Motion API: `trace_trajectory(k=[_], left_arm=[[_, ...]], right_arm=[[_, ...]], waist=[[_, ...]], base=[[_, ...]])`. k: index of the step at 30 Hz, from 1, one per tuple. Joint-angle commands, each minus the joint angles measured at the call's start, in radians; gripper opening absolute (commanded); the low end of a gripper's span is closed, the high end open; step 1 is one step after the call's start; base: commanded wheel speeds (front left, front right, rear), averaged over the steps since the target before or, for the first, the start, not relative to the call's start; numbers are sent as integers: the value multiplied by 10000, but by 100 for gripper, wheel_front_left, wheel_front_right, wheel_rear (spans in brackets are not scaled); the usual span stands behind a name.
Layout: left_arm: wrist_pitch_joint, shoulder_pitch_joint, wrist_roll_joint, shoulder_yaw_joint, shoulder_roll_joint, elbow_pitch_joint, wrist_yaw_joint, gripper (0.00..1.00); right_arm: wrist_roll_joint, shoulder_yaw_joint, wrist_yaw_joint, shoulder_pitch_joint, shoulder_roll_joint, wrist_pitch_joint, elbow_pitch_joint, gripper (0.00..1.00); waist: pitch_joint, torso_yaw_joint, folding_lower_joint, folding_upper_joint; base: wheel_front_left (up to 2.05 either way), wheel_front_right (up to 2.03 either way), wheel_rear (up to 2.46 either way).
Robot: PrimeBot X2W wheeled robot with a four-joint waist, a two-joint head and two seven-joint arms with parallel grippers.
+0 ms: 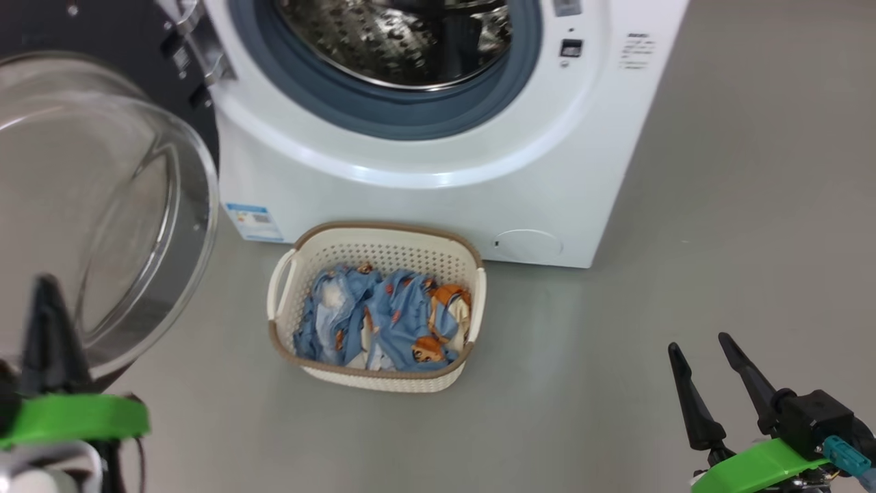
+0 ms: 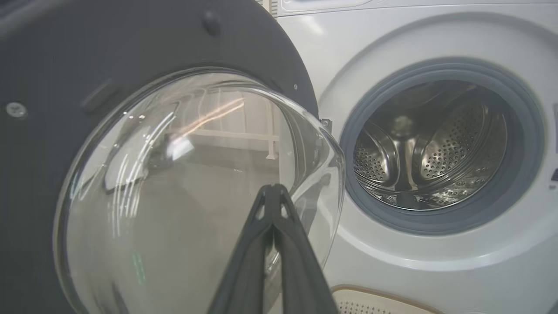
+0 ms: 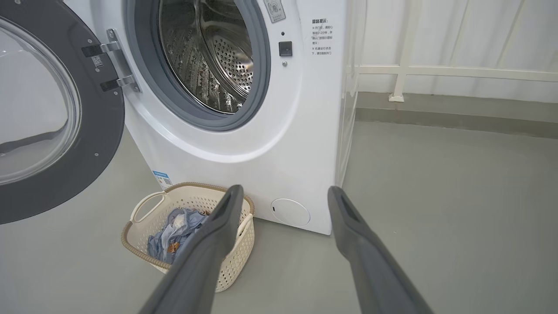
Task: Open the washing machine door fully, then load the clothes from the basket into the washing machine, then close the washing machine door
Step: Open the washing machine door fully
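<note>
Ahead of us the washing machine [image 1: 438, 198] stands on the floor [image 1: 753, 239], with the washing machine door [image 1: 102, 205] swung out to our left of its drum [image 1: 404, 41]. We see the basket [image 1: 383, 236] on the floor just before the machine's front, below the drum, with the clothes [image 1: 390, 315] in it. Our left hand [image 1: 46, 284] is before the door's bowl, and our right hand [image 1: 699, 342] is well right of the basket.

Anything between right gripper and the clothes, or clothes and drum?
Nothing visible. Right gripper open above floor; clothes lie uncovered in the basket; washing machine door swung aside left, drum mouth unobstructed.
</note>
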Motion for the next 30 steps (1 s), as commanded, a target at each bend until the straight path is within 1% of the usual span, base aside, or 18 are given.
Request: trace_trajectory(k=[1, 6, 7, 8, 9, 20, 30], left_arm=[[-53, 92, 103, 178, 250, -342, -19, 0], [-53, 829, 91, -356, 131, -438, 157, 0], [-53, 967, 40, -441, 120, -453, 180, 19], [-53, 1121, -31, -532, 112, -430, 191, 69], [-53, 1266, -116, -614, 105, -389, 218, 100], [-53, 2503, -426, -1179, 88, -583, 753, 100], [-53, 3244, -543, -1409, 87, -1021, 1062, 100]], right_arm=[[130, 257, 16, 75, -52, -120, -193, 100], [136, 338, 16, 92, 38, -120, -190, 100], [144, 349, 16, 100, 60, -120, -198, 100], [160, 366, 16, 110, 80, -120, -197, 100], [174, 371, 16, 111, 96, -120, -212, 100], [157, 263, 16, 149, 207, -120, -611, 100], [98, 169, 16, 376, 267, -120, -843, 100]], waist=[[-256, -367, -1, 0], [-440, -889, -1, 0], [-474, -992, -1, 0], [-501, -1097, -1, 0], [-515, -1199, -1, 0], [-607, -2149, -1, 0], [-829, -2624, -1, 0]], base=[[0, 0, 0], [0, 0, 0], [0, 0, 0], [0, 0, 0], [0, 0, 0], [0, 0, 0], [0, 0, 0]])
